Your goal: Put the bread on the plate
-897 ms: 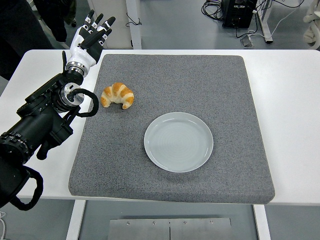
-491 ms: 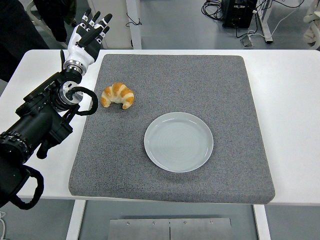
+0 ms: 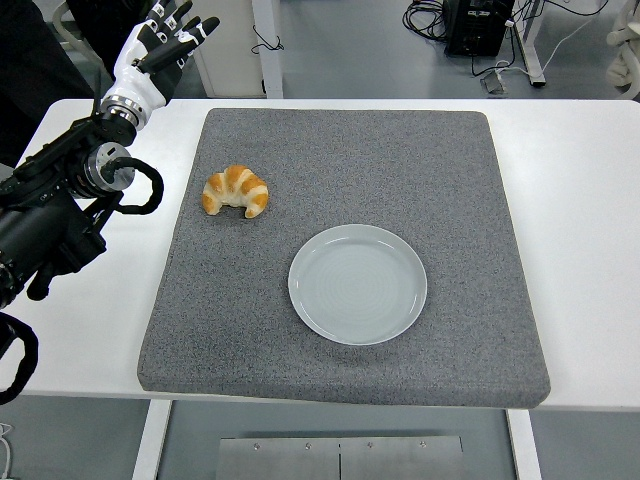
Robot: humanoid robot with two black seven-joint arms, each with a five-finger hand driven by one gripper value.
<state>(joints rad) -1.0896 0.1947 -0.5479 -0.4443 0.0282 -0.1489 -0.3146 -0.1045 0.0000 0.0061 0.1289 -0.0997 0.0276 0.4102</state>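
The bread point(image 3: 236, 190) is a small golden croissant with curved ends that point toward the near side. It lies on the left part of a big gray mat point(image 3: 340, 150). Nothing is touching the bread.

Nearest of all is the front edge of the white counter point(image 3: 590, 250), with the gray mat spread over most of it. On the mat, closer to us than the bread and off to its right, sits the plate point(image 3: 357, 284). The plate is round, pale gray-blue and has nothing on it. The plate and the bread are apart, with bare mat between them.

The black left arm point(image 3: 50, 220) comes in from the left side, over the bare counter beside the mat. Farther back, at the far left corner of the counter, is the left hand point(image 3: 150, 55). It is white and black, and it is raised up. Its fingers point(image 3: 190, 28) are stretched out and spread, and they hold nothing. The hand is well away from the bread, up and to the left of it.

Behind the counter is a gray floor with some black cables point(image 3: 440, 20).
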